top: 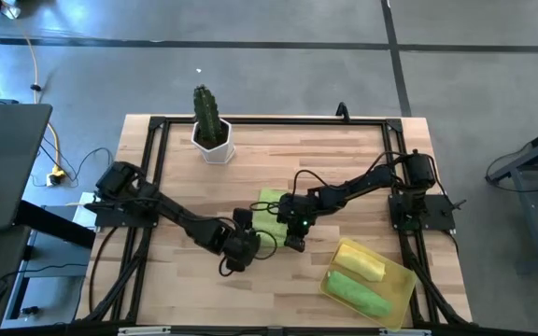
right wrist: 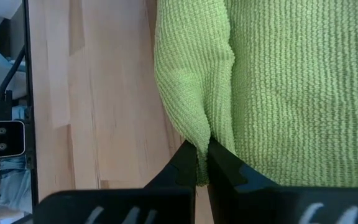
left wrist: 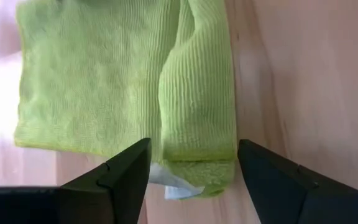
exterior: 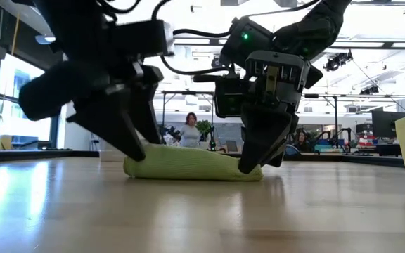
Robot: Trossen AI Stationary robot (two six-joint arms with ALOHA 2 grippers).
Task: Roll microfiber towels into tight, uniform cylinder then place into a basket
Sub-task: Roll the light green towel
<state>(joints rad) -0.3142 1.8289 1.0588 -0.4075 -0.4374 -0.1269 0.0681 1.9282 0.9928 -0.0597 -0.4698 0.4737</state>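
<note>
Green towel [top: 271,207] mid-table, half rolled: roll along the near edge, long axis running left to right between both grippers, flat part spreading away toward the cactus pot [top: 212,140]. Right gripper [right wrist: 201,163] at the roll's right end, fingers nearly closed, pinching a fold of cloth. Left gripper [left wrist: 191,171] at the left end, jaws spread wide astride the roll's tip, gripping nothing. Both equally near, one per end. Basket [top: 402,280] off to the right by the near edge, already holding a yellow roll [top: 360,260] and a green roll [top: 358,291]. Bare wood between towel and basket, nothing blocking.
</note>
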